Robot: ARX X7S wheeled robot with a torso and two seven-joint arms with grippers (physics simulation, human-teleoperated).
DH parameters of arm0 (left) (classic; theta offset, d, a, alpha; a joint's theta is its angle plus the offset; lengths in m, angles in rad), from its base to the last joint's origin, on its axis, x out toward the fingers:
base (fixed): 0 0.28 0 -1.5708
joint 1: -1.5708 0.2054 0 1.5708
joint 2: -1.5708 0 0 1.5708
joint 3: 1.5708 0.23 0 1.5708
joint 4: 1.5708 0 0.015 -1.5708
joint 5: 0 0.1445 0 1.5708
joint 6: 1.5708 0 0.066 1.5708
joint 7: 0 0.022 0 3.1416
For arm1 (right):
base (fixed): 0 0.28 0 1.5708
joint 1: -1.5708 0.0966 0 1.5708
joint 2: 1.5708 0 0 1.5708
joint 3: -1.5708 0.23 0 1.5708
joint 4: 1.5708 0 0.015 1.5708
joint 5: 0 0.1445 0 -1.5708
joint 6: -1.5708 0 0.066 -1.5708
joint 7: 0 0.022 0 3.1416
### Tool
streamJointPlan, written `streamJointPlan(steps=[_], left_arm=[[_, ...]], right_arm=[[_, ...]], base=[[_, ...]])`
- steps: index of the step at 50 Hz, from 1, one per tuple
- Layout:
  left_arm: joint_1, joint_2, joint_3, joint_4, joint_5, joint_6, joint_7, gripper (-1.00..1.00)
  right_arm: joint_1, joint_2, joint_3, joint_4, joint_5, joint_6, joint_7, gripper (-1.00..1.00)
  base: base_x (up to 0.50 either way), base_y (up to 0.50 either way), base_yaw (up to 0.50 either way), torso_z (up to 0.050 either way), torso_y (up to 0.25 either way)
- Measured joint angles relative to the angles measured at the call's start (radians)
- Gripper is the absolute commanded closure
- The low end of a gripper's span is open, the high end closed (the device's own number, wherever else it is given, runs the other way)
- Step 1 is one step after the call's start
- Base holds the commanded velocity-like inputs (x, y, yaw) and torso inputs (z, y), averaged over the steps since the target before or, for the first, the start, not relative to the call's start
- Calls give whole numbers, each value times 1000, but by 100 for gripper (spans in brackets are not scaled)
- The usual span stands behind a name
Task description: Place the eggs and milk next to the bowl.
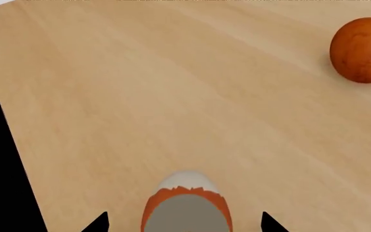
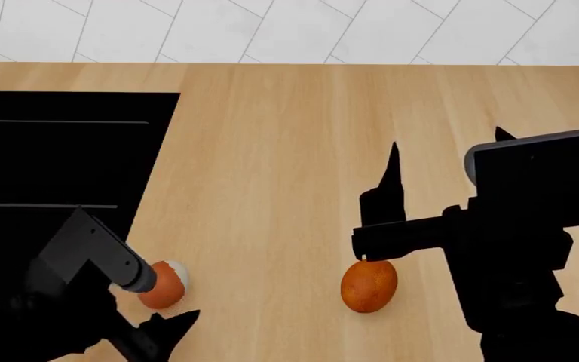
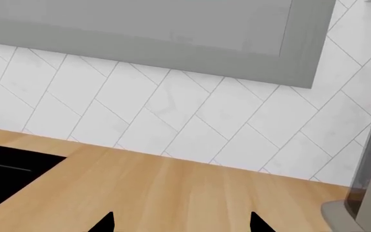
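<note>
Lying on the wooden countertop (image 2: 269,166), the two eggs sit well apart from one another. The egg with the whitish patch (image 2: 163,284) rests just beside the edge of the black cooktop (image 2: 58,151), and in the left wrist view it shows between the left gripper (image 1: 185,223) fingertips, which stand spread on either side of it with a gap to each, so the jaws are released and grasp nothing. The plain orange egg (image 2: 369,285) lies out on open wood, toward the right arm; in the left wrist view the same egg (image 1: 362,50) sits far off toward the picture's corner, with bare wood all the way between the two.

The right gripper (image 3: 181,221) is held up off the surface, its two dark fingertips parted and holding nothing, and it looks across open countertop to the white tiled wall (image 3: 172,111) under a grey cabinet (image 3: 160,34). A grey appliance (image 3: 369,193) stands at the far right of the counter. Neither the milk nor the bowl shows in any view. Wide clear wood runs from the eggs back to the wall.
</note>
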Motion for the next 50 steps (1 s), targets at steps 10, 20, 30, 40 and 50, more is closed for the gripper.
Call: streamJointPlan(steps=[10,20,30,40,50], left_arm=[[-3,3,4,-9,0,7,3,100],[0,4,10,-3,18,9,3,100],[14,4,-21,37,-2,13,-17,100],[22,4,-91,96,-41,20,-54,100],[20,7,-144,133,-64,37,-82,100]], right_arm=[[-1,2,-1,2,3,-2,2,-100],[-4,5,1,0,7,-2,5,-100],[-14,8,7,-11,14,0,8,-100],[-31,12,19,-39,33,22,12,-100],[-65,28,43,-95,88,76,-8,-100]], base=[[0,0,-1,0,0],[0,0,0,0,0],[0,0,0,0,0],[0,0,0,0,0],[0,0,0,0,0]])
